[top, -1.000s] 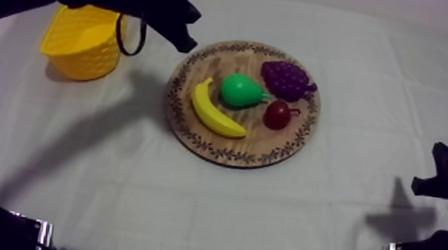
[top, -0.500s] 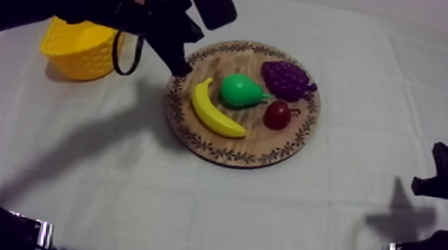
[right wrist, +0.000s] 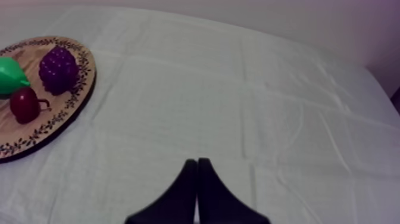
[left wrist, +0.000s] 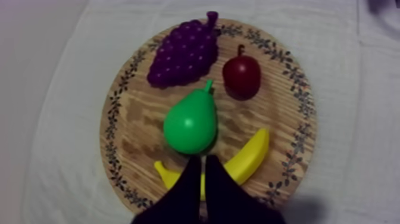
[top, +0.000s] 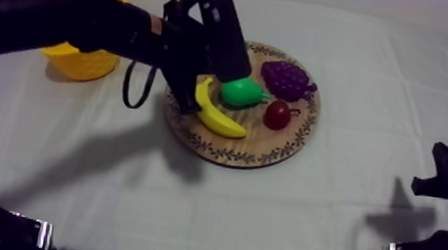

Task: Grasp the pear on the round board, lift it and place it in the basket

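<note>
While the left gripper [left wrist: 201, 161] hovers pinched narrow, the pear [left wrist: 190, 125] lies just ahead of it on the wooden board [left wrist: 134, 119]. Approach step, I'd say; next it must open and descend.

No text, label, brand, number or sign can be read on anything in view. The only marking seen is the dark leaf pattern printed round the rim of the wooden board [left wrist: 114, 126], and no letters or figures are formed by it.
</note>
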Robot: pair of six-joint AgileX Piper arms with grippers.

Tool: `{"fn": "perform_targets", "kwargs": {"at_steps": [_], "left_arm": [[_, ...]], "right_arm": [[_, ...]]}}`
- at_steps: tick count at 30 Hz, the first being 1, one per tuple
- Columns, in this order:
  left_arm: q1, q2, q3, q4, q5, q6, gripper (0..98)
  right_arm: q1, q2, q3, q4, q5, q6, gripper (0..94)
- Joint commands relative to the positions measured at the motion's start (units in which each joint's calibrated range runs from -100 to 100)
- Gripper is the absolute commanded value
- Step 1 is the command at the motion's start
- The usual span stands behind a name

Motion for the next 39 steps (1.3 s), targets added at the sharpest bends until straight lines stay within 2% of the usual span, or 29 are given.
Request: {"fn": "perform_targets", "kwargs": {"at_steps": [1, 4, 6, 11, 13, 15, 18, 20, 28, 39], "left_arm": [[0.08, 0.05, 0.54, 0.38, -0.50, -0.34, 1.0], [0.14, -0.14, 1.27, 0.54, -0.85, -0.27, 2.2], [0.13, -0.40, 1.78, 0.48, -0.94, 0.14, 9.6], [0.04, -1.25, 2.80, 0.76, -1.38, -0.26, 67.2], [0.02, -1.67, 3.29, 1.80, -2.07, -1.24, 82.1], [0.02, -2.01, 4.06, 3.61, -3.11, -3.18, 89.5], [-0.07, -2.30, 4.88, 6.04, -3.91, -5.83, 94.1], [-0.14, -2.30, 5.14, 6.86, -4.17, -6.71, 95.4], [-0.56, -1.36, 4.75, 7.65, -3.82, -6.80, 96.3], [-0.73, 4.91, -4.52, 2.15, 3.19, -0.34, 96.1]], "right_arm": [[0.00, -0.02, 0.04, 0.00, -0.02, 0.00, 0.3], [0.00, -0.02, 0.04, 0.00, -0.02, 0.00, 0.3], [0.00, -0.02, 0.04, 0.00, -0.02, 0.00, 0.3], [0.00, -0.02, 0.04, 0.00, -0.02, 0.00, 0.3], [0.00, -0.02, 0.04, 0.00, -0.02, 0.00, 0.3], [0.00, -0.02, 0.04, 0.00, -0.02, 0.00, 0.3], [0.00, -0.02, 0.04, 0.00, -0.02, -0.02, 0.3], [0.00, -0.02, 0.04, 0.00, -0.02, -0.01, 0.3], [0.00, -0.02, 0.04, 0.00, -0.02, 0.00, 0.3], [0.00, -0.02, 0.04, 0.00, -0.02, 0.00, 0.3]]}}
